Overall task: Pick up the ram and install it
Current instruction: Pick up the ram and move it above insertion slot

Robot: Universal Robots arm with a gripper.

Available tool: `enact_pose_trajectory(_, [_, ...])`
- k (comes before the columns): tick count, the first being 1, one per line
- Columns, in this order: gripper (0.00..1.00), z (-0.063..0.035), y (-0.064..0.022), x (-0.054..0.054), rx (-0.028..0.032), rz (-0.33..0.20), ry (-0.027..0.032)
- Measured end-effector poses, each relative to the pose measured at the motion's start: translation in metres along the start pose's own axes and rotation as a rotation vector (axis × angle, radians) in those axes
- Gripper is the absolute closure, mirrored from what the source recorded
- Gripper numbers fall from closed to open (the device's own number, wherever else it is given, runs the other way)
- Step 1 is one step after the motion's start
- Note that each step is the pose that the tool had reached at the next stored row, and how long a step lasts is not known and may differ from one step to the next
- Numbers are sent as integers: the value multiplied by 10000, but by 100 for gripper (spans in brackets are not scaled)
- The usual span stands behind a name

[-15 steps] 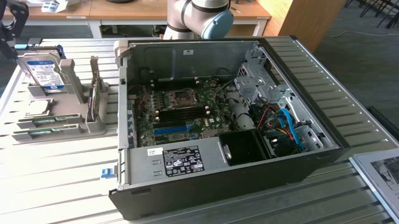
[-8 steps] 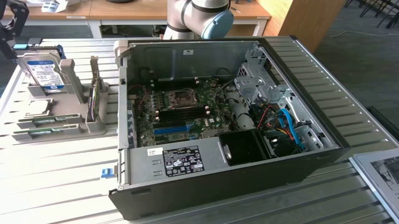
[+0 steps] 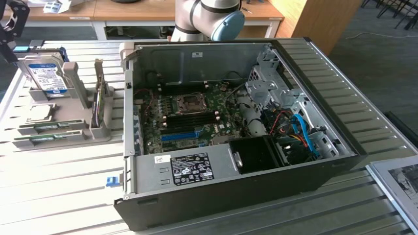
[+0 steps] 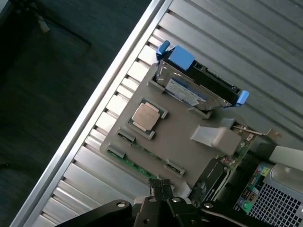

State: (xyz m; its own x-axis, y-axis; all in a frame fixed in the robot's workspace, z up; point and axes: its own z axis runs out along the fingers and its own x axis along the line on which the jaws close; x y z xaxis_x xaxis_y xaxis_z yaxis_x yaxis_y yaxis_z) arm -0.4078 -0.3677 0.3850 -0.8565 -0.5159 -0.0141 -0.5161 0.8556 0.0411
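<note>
The ram [image 3: 47, 128] is a thin green stick lying on edge in a front slot of the grey holder [image 3: 72, 129]. A second green stick [image 3: 40, 141] sits in the slot in front of it. In the wrist view the ram [image 4: 135, 166] shows as a green strip along the holder's [image 4: 180, 137] near edge. My gripper [image 4: 161, 188] hangs above that edge, shut with nothing between its fingers. In the exterior view my gripper [image 3: 11, 34] is the black shape at the far left, above the holder. The open computer case [image 3: 339, 161] shows its motherboard [image 3: 189, 115].
The holder also carries a blue-labelled hard drive [image 3: 47, 76], a square processor [image 3: 40, 111] and an upright card [image 3: 99, 100]. The slatted table's edge [image 4: 90, 118] runs close to the holder. A long blue slot [image 3: 177, 135] lies on the motherboard.
</note>
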Motion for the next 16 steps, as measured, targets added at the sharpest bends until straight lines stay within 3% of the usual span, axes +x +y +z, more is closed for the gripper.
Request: enact_pose_trajectory(16, [90, 5, 0, 0, -41, -2902, 119])
